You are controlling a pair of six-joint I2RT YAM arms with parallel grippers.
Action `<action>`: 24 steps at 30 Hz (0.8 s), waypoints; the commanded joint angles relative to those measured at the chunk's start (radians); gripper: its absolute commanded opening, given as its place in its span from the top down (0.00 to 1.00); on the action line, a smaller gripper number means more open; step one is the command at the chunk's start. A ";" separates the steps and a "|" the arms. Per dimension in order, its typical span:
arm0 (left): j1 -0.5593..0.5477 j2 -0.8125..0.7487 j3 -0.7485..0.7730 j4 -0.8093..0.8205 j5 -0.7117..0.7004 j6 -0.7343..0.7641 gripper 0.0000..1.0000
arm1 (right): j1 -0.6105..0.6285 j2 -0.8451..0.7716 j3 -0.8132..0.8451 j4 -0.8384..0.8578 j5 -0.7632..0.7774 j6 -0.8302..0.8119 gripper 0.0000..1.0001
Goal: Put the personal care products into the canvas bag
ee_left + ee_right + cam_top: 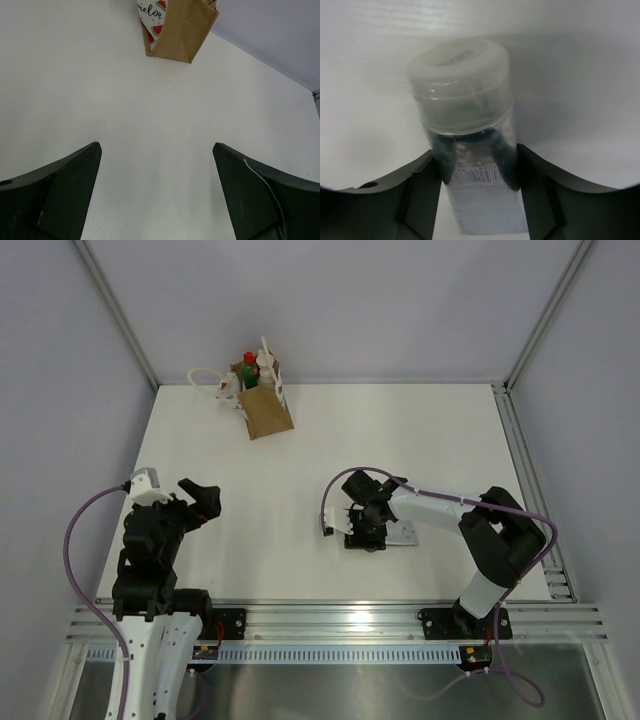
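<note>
Locate silver-grey flat plastic tube (pixel 487 212) flat on white desk (pixel 450 440), right of centre, right gripper (pixel 476 152) closing on it, long axis pointing away from the wrist, cap (pixel 460 80) foremost. Expect carry toward tan canvas bag (pixel 268 412), upper left of centre. Note left gripper (pixel 156 146) spread apart, empty.

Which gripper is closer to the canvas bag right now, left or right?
Left. The left gripper hangs open on the near side of the canvas bag, a little to its left. The right gripper is farther off to its near right, closing on the silver tube.
</note>
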 commanded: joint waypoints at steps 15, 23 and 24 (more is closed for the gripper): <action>0.004 0.000 -0.168 0.265 0.380 -0.182 0.01 | -0.153 0.063 0.491 -0.194 -0.540 0.381 0.86; -0.072 0.197 -0.302 0.737 0.472 -0.509 0.01 | -0.193 0.232 0.732 -0.096 -0.782 0.712 0.87; -0.126 0.228 -0.279 0.743 0.425 -0.484 0.01 | -0.192 0.249 0.770 -0.091 -0.784 0.757 0.87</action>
